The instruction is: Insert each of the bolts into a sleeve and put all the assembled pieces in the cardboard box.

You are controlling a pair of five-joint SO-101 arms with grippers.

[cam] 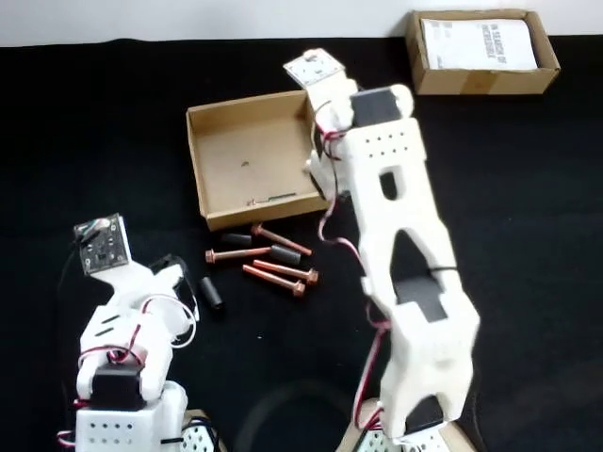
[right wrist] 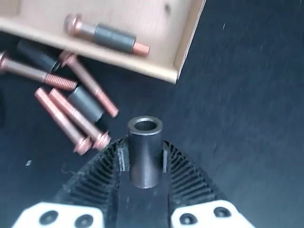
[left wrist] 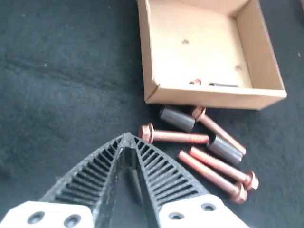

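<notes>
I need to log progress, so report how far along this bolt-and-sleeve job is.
Done: one copper bolt sleeved in dark metal lies in the open cardboard box. In hand: the right pincer holds a dark metal sleeve upright. Remaining: four copper bolts lie on the black table outside the box.

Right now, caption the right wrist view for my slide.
Right gripper grips a sleeve near the cardboard box holding one assembled piece.

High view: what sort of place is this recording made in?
Probably a robot-learning bench, not a working shop: a table covered in black cloth, two white plastic arms mounted side by side, and copper-coloured bolts with dark grey metal sleeves laid out beside an open cardboard box.
</notes>
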